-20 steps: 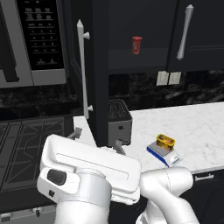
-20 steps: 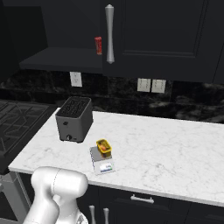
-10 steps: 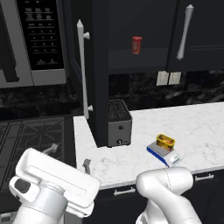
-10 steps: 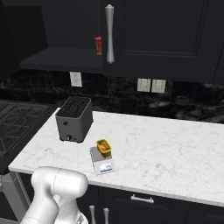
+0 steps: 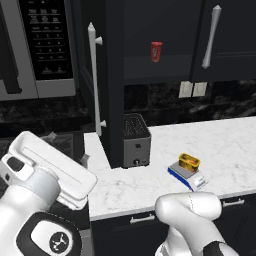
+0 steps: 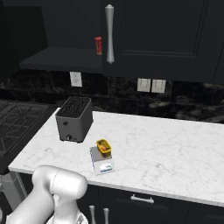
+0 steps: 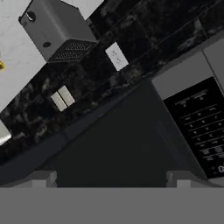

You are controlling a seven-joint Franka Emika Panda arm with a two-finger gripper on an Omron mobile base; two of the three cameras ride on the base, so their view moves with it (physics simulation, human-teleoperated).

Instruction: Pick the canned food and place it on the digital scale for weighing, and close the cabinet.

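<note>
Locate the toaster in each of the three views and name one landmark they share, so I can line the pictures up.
Left base view: toaster at centre, on the counter's back edge beside the open cabinet door.
Right base view: toaster left of centre, behind the digital scale.
Hand view: toaster at upper left, rolled.
Shared landmark: the pair of wall outlets.

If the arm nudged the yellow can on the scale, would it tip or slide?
The canned food looks squat, wider than tall, so it would probably slide, not tip. It sits on the small digital scale, so a firm push might carry it off the plate.

can (image 5: pixel 189 161) on scale (image 5: pixel 186 175) | toaster (image 5: pixel 136 140) left | cabinet (image 5: pixel 114 75) above
</note>
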